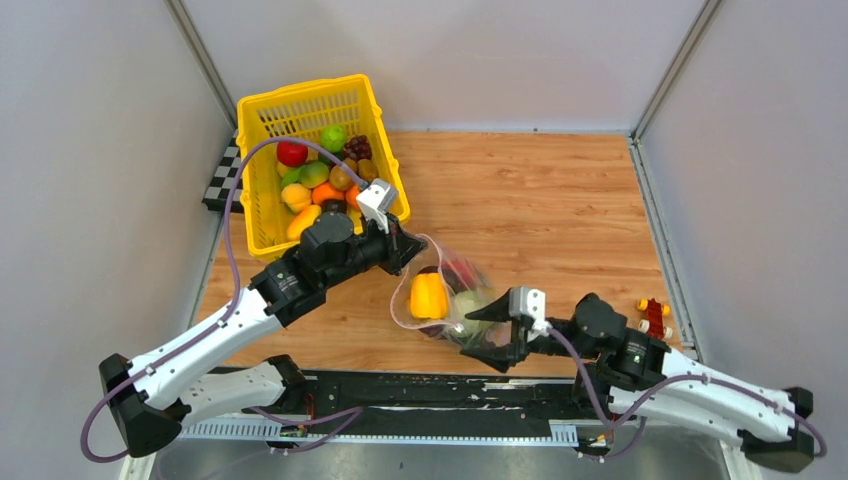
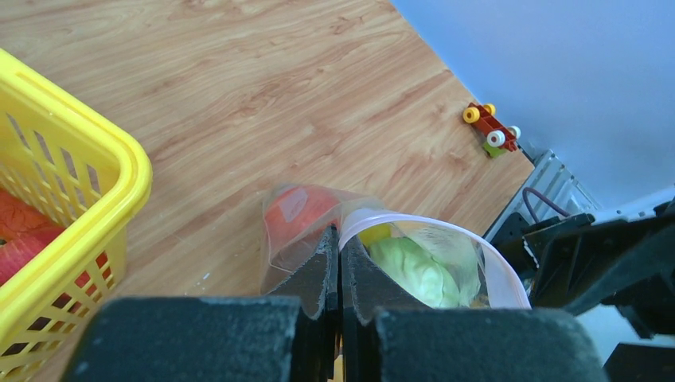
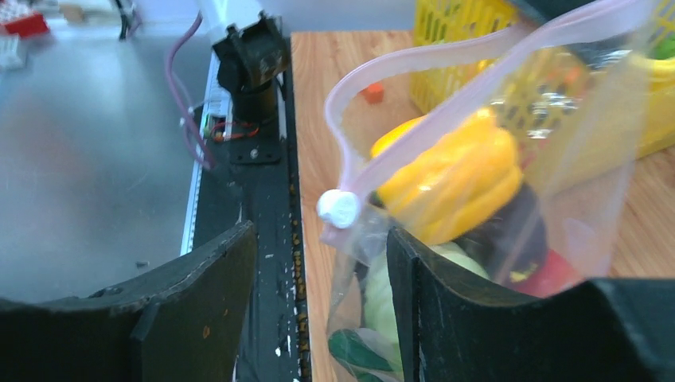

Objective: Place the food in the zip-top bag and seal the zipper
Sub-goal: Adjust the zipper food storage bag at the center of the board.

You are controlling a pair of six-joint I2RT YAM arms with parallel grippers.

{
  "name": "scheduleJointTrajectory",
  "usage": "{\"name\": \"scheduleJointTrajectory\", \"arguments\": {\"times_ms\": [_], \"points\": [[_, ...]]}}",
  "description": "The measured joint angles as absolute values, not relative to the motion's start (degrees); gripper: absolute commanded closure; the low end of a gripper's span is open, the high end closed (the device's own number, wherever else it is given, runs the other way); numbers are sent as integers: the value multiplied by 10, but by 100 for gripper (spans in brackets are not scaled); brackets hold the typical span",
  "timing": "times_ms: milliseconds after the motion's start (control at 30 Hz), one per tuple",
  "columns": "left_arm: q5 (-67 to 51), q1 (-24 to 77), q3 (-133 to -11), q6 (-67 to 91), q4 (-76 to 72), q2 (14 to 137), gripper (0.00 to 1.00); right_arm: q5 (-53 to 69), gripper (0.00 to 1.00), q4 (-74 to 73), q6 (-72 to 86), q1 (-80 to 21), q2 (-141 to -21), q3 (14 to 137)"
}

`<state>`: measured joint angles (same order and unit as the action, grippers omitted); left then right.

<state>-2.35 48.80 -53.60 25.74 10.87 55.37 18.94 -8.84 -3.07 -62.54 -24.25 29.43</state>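
The bag (image 1: 455, 300) hung in the air over the table (image 1: 540, 200), between the two grippers and just in front of the basket (image 1: 300, 105). The left gripper (image 2: 340, 239) was clamped on the zipper (image 2: 430, 223) at the bag's far corner, fingers pressed together over the strip. The right gripper (image 3: 318, 239) stood with its fingers spread wide at the near corner. The white slider (image 3: 338, 208) showed in the gap between them, touching neither. The bag's mouth gaped toward the left. Its rim ran on a slant from the left gripper, far left, to the right gripper, near right. Inside sat a pepper (image 1: 429, 296), a cabbage (image 2: 414, 270), a tomato (image 2: 298, 211) and an eggplant (image 3: 509, 235).
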Motion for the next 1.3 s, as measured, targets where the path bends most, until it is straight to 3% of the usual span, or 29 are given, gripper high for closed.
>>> {"name": "scheduleJointTrajectory", "arguments": {"times_ms": [200, 333, 467, 767, 1000, 1300], "points": [[-22, 488, -536, 257, 116, 544, 100, -4, 46, -46, -129, -795, -282, 253], [-20, 488, -536, 257, 118, 542, 100, -78, 59, -3, -173, -813, -299, 231], [-21, 488, -536, 257, 118, 542, 100, -129, 65, 51, -198, -820, -308, 212], [-22, 488, -536, 257, 117, 542, 100, -165, 79, 124, -218, -828, -288, 186], [-25, 488, -536, 257, 117, 542, 100, -164, 100, 130, -224, -828, -287, 186], [-7, 488, -536, 255, 126, 537, 100, -183, 100, 111, -207, -828, -243, 186]]}}
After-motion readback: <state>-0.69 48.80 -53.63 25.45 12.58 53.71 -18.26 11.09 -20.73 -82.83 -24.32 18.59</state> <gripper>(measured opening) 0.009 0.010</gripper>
